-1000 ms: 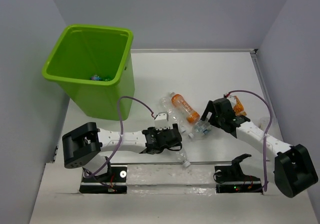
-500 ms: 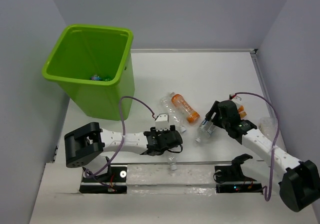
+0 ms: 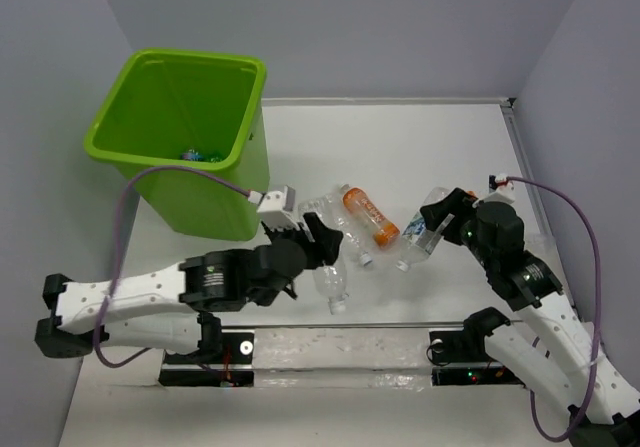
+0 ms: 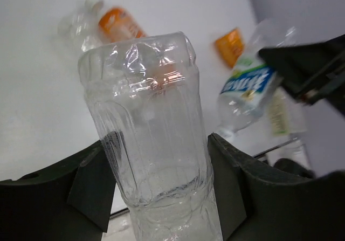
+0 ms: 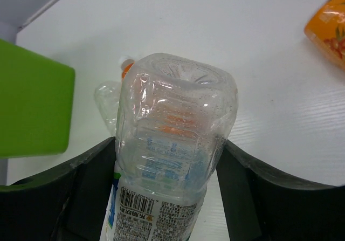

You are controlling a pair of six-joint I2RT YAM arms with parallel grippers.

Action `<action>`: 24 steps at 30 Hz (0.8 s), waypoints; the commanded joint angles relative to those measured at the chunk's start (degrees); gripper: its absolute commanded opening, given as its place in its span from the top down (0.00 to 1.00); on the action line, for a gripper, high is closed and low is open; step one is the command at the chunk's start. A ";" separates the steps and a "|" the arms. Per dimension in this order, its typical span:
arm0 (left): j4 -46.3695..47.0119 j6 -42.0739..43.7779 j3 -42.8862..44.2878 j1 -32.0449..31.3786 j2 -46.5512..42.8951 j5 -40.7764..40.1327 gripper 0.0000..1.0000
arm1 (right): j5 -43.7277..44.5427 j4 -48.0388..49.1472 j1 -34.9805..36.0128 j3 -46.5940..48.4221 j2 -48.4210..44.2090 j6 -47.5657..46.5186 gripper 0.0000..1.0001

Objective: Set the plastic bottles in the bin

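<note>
My left gripper (image 3: 312, 250) is shut on a clear, ribbed plastic bottle (image 4: 151, 133), which is lifted off the table with its cap end hanging low (image 3: 332, 287). Its fingers (image 4: 89, 181) press both sides of the bottle. My right gripper (image 3: 447, 217) is shut on a clear bottle with a blue label (image 5: 175, 138), also raised (image 3: 418, 239). An orange bottle (image 3: 370, 217) and a clear bottle (image 3: 335, 214) lie side by side on the table between the arms. The lime-green bin (image 3: 150, 87) stands at the far left with some bottles at its bottom.
A small orange item (image 4: 229, 46) lies on the table to the right, behind the right arm. A metal rail (image 3: 340, 327) runs along the near table edge. White walls close in the table at left, back and right.
Both grippers have shut on their bottles and lifted them off the table. The left arm swung up and toward the bin; the right arm rose and drew back.
</note>
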 commanded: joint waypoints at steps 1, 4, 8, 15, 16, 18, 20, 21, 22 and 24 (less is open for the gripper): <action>7.16 18.70 11.02 0.81 -9.95 -12.90 0.52 | -6.85 3.22 0.01 4.40 0.83 -1.76 0.69; 11.92 31.71 21.56 1.43 -9.36 -18.86 0.52 | -9.92 6.03 0.01 4.49 1.97 -1.49 0.71; 27.52 54.89 29.31 3.97 -7.85 -26.36 0.52 | -13.71 10.25 0.62 5.46 4.08 -0.96 0.73; 39.45 73.32 42.74 19.51 -0.06 -24.88 0.51 | -10.65 15.44 10.10 10.99 11.19 -2.45 0.73; 37.70 72.71 44.42 21.79 1.62 -23.39 0.51 | -8.46 15.79 13.68 11.87 12.25 -2.72 0.73; 32.07 70.25 48.89 29.32 6.35 -20.32 0.50 | -5.91 16.32 17.13 15.64 16.19 -4.21 0.74; 25.86 65.70 52.24 34.89 9.45 -17.24 0.50 | -4.49 16.67 21.62 19.32 18.14 -5.88 0.74; 24.16 64.11 55.57 40.48 12.25 -13.83 0.50 | -3.70 17.55 22.85 20.39 19.63 -6.58 0.74; 21.71 61.91 57.43 43.41 13.67 -11.54 0.50 | -3.69 17.90 23.82 21.44 20.34 -7.29 0.74; 14.96 55.17 61.99 51.99 17.96 -5.05 0.48 | -3.52 18.43 26.11 25.47 22.53 -9.47 0.75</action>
